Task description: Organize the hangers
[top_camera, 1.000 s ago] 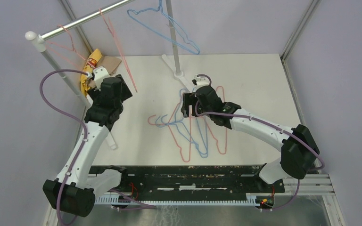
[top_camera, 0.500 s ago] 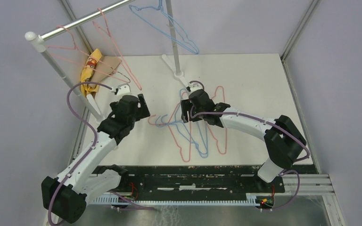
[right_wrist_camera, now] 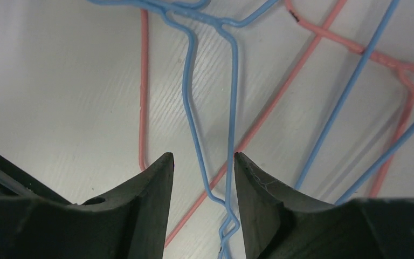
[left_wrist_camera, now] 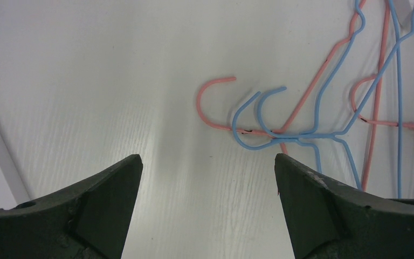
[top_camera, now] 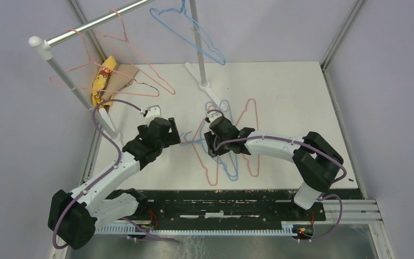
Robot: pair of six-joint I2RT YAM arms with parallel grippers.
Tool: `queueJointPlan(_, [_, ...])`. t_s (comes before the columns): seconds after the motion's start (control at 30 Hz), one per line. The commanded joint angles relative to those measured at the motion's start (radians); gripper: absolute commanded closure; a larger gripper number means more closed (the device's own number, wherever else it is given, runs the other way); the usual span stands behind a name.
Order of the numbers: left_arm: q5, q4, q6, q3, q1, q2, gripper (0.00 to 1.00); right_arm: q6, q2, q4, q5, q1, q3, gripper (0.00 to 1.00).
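Note:
Several pink and light blue wire hangers lie tangled on the white table [top_camera: 302, 97]; the pile [top_camera: 232, 168] is at its middle. Two pink hangers [top_camera: 159, 78] and a blue hanger [top_camera: 215, 51] hang on the silver rail [top_camera: 97, 21]. My left gripper [top_camera: 173, 132] [left_wrist_camera: 206, 159] is open and empty, low over the table, just left of the pile's pink hook [left_wrist_camera: 211, 83] and blue hooks [left_wrist_camera: 238, 110]. My right gripper [top_camera: 211, 144] [right_wrist_camera: 202, 156] is half open over the pile, its fingers astride the twisted neck of a blue hanger [right_wrist_camera: 233, 108]. A pink hanger [right_wrist_camera: 143, 81] lies beside it.
The rail rests on white poles, one at back left [top_camera: 67, 81] and one at back centre [top_camera: 197, 43] with its foot [top_camera: 205, 83] on the table. A yellow object [top_camera: 101, 81] and brown cardboard [top_camera: 125, 74] lie at the back left. A black strip [top_camera: 205, 202] runs along the near edge.
My left arm has swung from the rail at back left down to the table middle, beside the pile's hooks. My right gripper has slid nearer and lower over the pile. The hung pink hangers have swung.

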Motion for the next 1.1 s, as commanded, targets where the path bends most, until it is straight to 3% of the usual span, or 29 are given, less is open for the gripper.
queueJointPlan(0.0, [-0.016,0.059,-0.058,-0.003,-0.015,-0.005,0.01,-0.006,0.031,0.034,-0.028,0.019,-0.029,0.49])
queueJointPlan(0.33, [-0.016,0.060,-0.055,-0.017,-0.031,-0.021,0.01,-0.011,0.087,0.044,0.051,0.019,-0.041,0.53])
queueJointPlan(0.37, [-0.016,0.061,-0.055,-0.019,-0.031,-0.021,0.01,-0.010,0.090,0.046,0.046,0.019,-0.042,0.57])
queueJointPlan(0.47, [-0.013,0.060,-0.057,-0.026,-0.032,-0.021,0.00,-0.002,0.080,0.049,0.042,0.020,-0.049,0.88])
queueJointPlan(0.53, [-0.011,0.060,-0.057,-0.028,-0.033,-0.022,0.00,0.002,0.054,0.048,0.058,0.020,-0.062,0.99])
queueJointPlan(0.93, [-0.005,0.049,-0.058,-0.040,-0.036,-0.060,0.00,0.006,-0.302,-0.086,0.021,0.021,-0.101,0.99])
queueJointPlan(1.07, [-0.006,0.040,-0.060,-0.047,-0.038,-0.084,0.00,-0.007,-0.398,-0.140,0.084,0.020,-0.119,0.99])
